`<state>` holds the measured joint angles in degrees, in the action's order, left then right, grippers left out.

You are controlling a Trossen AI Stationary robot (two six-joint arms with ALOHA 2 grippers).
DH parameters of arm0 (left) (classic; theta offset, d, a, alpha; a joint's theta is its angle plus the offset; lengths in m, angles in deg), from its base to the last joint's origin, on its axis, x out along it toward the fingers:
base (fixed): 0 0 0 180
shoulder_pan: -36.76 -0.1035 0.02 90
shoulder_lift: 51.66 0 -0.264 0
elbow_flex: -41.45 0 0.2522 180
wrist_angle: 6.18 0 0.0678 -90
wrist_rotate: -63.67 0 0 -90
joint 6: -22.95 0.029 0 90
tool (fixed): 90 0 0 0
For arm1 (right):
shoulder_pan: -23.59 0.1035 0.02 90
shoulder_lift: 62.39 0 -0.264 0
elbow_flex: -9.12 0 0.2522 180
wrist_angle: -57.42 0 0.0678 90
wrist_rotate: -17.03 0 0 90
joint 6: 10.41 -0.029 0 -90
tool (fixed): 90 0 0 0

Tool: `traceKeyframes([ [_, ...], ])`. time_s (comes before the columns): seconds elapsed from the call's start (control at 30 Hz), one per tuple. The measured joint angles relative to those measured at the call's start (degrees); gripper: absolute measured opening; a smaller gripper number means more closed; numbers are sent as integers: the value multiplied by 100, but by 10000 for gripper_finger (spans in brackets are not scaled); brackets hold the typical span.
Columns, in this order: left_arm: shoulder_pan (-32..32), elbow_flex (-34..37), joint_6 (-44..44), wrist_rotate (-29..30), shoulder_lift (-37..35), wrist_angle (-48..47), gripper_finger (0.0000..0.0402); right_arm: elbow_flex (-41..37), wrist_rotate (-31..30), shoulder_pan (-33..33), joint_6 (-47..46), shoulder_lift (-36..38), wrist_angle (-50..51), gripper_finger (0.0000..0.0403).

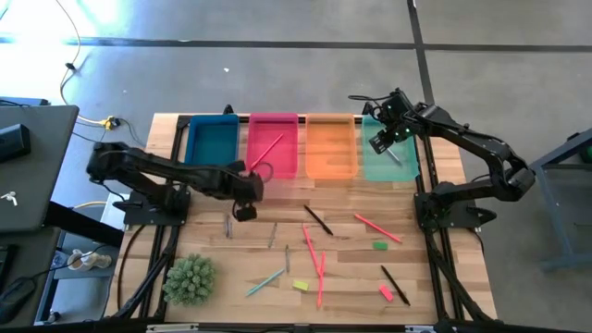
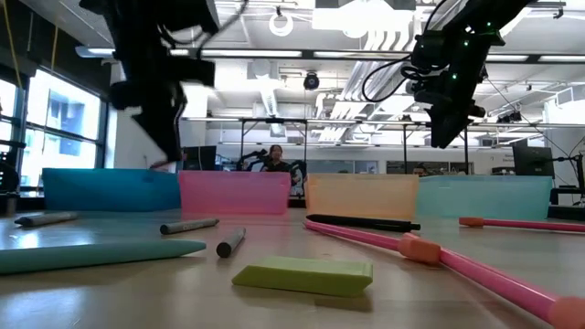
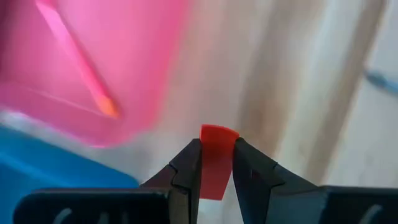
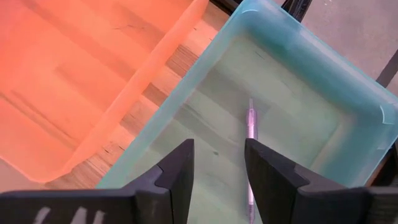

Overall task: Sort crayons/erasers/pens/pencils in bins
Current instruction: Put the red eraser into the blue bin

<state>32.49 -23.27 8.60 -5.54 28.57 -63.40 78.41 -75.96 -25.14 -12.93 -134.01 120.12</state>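
My left gripper (image 1: 245, 209) hangs above the wood just in front of the pink bin (image 1: 274, 146), shut on a red eraser (image 3: 215, 155). A pink stick (image 3: 78, 65) lies in the pink bin. My right gripper (image 4: 219, 168) stands open over the teal bin (image 1: 388, 159), nothing between its fingers; a thin grey-pink stick (image 4: 250, 146) lies on that bin's floor. The blue bin (image 1: 212, 141) and orange bin (image 1: 331, 146) stand in the same row. Short grey crayons (image 1: 272, 236) lie flat on the table. My left gripper pinches the red eraser between its two fingers, on its two flat sides. The eraser's far end (image 3: 218, 132) sticks out past the fingertips. The fingers slant down from above. The eraser is lifted clear of the table.
On the near half of the table lie a green eraser (image 1: 379, 245), a yellow eraser (image 1: 300, 286), a pink eraser (image 1: 386, 292), long pink sticks (image 1: 376, 228), dark sticks (image 1: 317, 219) and a teal stick (image 1: 265, 282). A green spiky plant (image 1: 190, 279) stands at the near left.
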Motion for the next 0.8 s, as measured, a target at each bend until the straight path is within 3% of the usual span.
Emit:
traceKeyframes([
  [0.27,-1082,-6,150,740,-1234,-203,63,0,33,0,0,2,16,135],
  [0.4,-1826,-8,390,800,-1598,-367,63,0,396,0,-71,2,13,135],
  [0.53,-2713,-8,409,652,-1649,-499,63,0,822,18,-225,2,10,135],
  [0.8,-4165,-8,149,141,-1164,-523,61,0,890,361,-462,2,-12,135],
])
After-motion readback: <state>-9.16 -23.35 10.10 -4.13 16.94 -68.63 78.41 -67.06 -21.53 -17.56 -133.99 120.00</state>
